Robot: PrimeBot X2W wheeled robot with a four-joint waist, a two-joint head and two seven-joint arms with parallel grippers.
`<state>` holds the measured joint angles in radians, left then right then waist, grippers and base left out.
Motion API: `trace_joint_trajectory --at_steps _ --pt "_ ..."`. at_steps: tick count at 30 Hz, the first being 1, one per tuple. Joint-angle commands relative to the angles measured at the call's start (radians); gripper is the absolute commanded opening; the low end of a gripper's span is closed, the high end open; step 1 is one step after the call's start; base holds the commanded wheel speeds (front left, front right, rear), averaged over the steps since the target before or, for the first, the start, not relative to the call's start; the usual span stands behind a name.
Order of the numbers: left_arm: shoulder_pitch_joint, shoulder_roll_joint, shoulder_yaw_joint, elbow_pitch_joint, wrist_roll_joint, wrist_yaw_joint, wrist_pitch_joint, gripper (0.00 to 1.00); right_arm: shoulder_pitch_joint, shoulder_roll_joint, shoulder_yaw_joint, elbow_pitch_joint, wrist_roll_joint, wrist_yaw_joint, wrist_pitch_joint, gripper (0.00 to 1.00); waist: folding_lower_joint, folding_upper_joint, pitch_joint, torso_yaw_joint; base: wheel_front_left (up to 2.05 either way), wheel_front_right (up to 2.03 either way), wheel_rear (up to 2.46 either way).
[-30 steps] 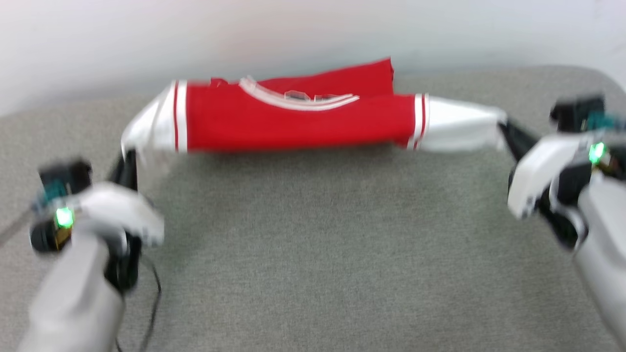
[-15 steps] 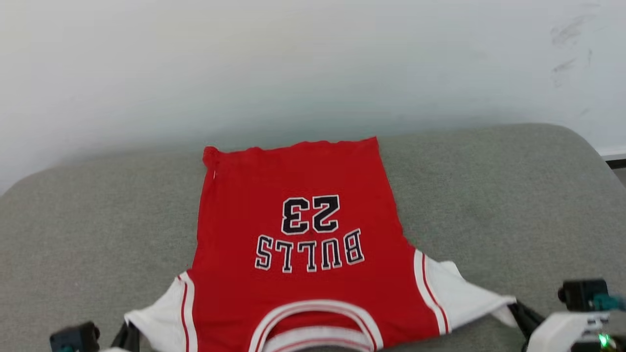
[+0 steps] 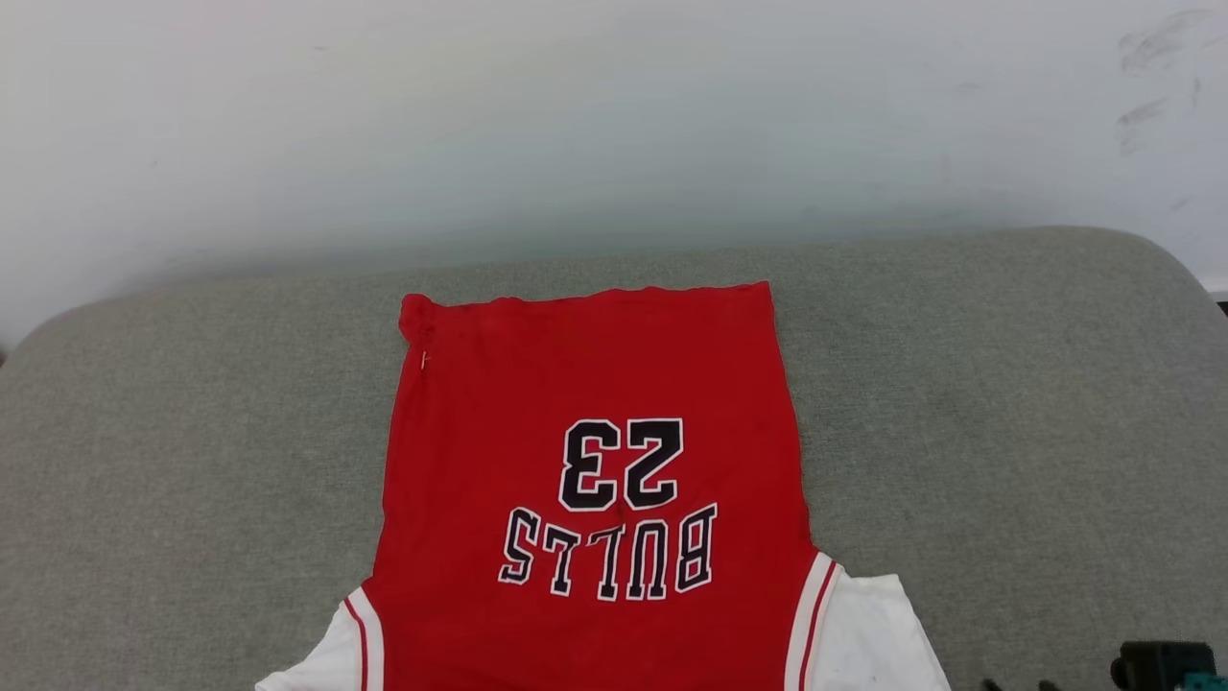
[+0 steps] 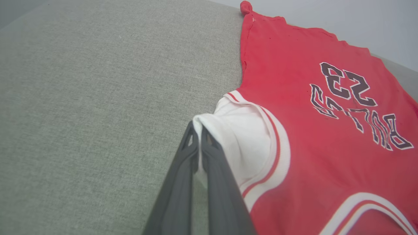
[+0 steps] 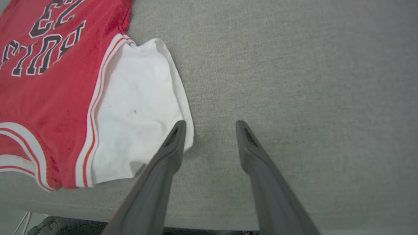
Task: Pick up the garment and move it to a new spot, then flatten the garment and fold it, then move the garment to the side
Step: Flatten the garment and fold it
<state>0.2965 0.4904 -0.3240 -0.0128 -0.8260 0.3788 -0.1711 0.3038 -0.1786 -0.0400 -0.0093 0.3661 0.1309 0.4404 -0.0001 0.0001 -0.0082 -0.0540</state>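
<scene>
One garment: the garment [image 3: 595, 461] lies spread on the grey cushion [image 3: 1007, 384], front up. Its hem [image 3: 585, 293] points towards the wall [image 3: 576, 125]. Its collar end is nearest the robot, cut off by the head view's bottom edge.
Lettering: the lettering [image 3: 614, 509], "BULLS 23", reads upside down from the head; one word, one number.
Sleeves: two, both white. The left sleeve [image 4: 241, 137] is drawn up into a peak. The right sleeve [image 5: 137, 107] lies loose and slightly rumpled on the cushion.
Left gripper: the left gripper [image 4: 197, 130] has its two fingers pressed together, clamped on the tip of the left sleeve.
Right gripper: the right gripper [image 5: 210, 123] has its two fingers apart with bare cushion between them. One fingertip sits at the right sleeve's outer edge; whether it touches the cloth cannot be told.
Grippers: two, with four fingers in all.
Done: judging from how the garment lies, the pick-up and the move to a new spot look finished, and the body is mostly flat.
Left to do: one far hem corner [image 3: 414, 312] is bunched and the left sleeve is not yet laid down. The fold and the move to the side are not yet begun.
Dark block: a dark block [image 3: 1166, 667] at the head view's lower right is probably part of the right wrist.
</scene>
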Motion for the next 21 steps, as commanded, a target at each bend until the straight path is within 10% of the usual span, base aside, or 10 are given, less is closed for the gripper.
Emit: trace_joint_trajectory --at_steps 1,8,21 --pt "-0.022 -0.005 -0.004 -0.015 0.010 0.002 -0.010 0.00 -0.039 0.007 -0.011 -0.028 -0.002 0.000 -0.011 1.00 0.0001 -0.0001 0.015 0.007 0.00 0.00 0.00" --pt "-0.077 -0.021 -0.022 -0.073 0.048 0.005 -0.031 0.00 -0.269 -0.020 -0.070 0.003 0.027 0.000 -0.062 1.00 0.0001 -0.0001 0.071 0.055 0.00 0.00 0.00" --pt "-0.243 -0.076 -0.110 -0.184 0.137 -0.013 -0.040 0.00 -0.923 -0.127 -0.052 0.484 0.120 0.000 0.144 1.00 0.0001 -0.0001 0.264 0.232 0.00 0.00 0.00"
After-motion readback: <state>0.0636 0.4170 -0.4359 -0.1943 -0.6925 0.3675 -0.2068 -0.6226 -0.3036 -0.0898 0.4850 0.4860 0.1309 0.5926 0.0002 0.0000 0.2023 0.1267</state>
